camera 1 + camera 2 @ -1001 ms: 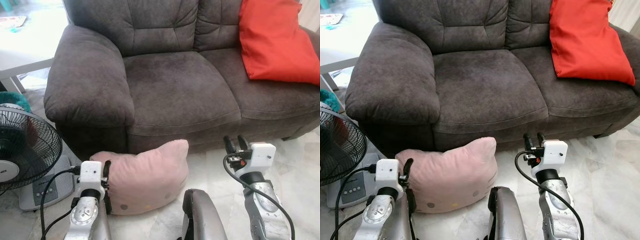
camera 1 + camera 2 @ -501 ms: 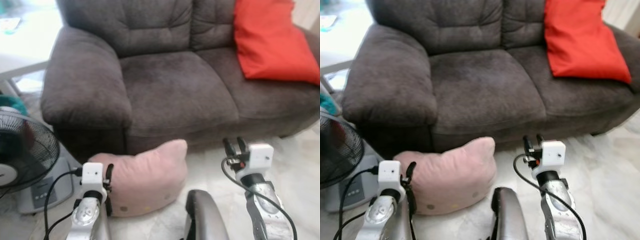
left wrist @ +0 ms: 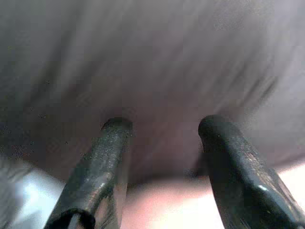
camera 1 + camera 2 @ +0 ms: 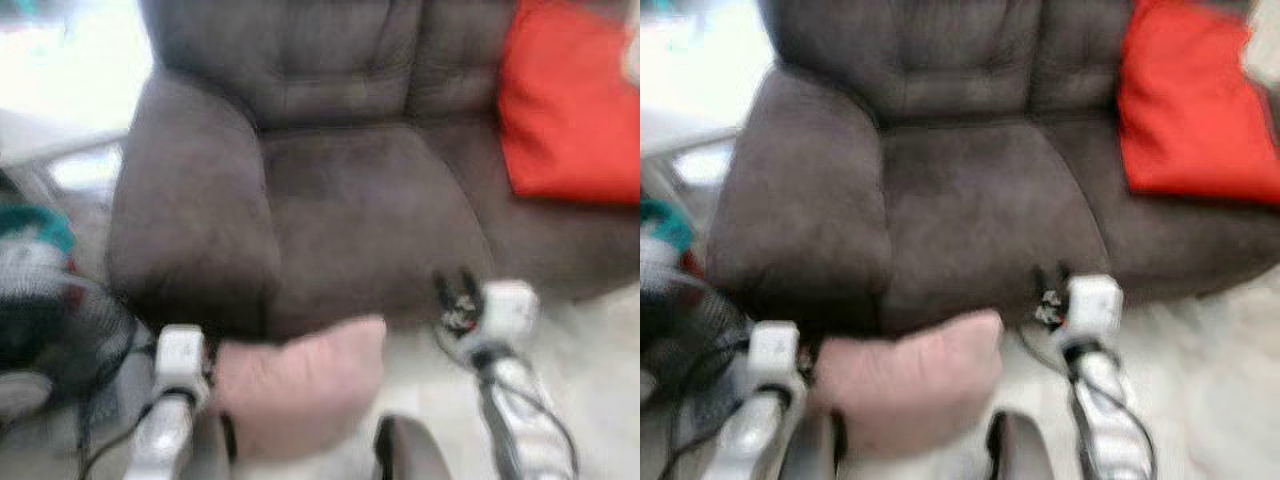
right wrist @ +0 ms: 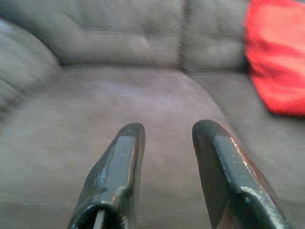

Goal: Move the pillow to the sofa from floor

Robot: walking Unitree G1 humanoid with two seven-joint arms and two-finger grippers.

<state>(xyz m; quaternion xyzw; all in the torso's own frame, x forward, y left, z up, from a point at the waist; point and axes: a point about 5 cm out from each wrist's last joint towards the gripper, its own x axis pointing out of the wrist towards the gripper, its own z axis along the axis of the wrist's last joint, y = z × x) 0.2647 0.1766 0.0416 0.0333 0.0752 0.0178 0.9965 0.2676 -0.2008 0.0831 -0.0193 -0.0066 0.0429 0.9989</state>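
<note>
Lying on the floor against the sofa's front edge, below the left seat, the pink pillow was seen through heavy blur. The left gripper was held beside the pillow's left end, fingers parted and nothing between them. The right gripper was raised before the seat cushion, likewise parted and empty. A red cushion was propped at the sofa's right end.

Silver arms, white wrists, blk cables
</note>
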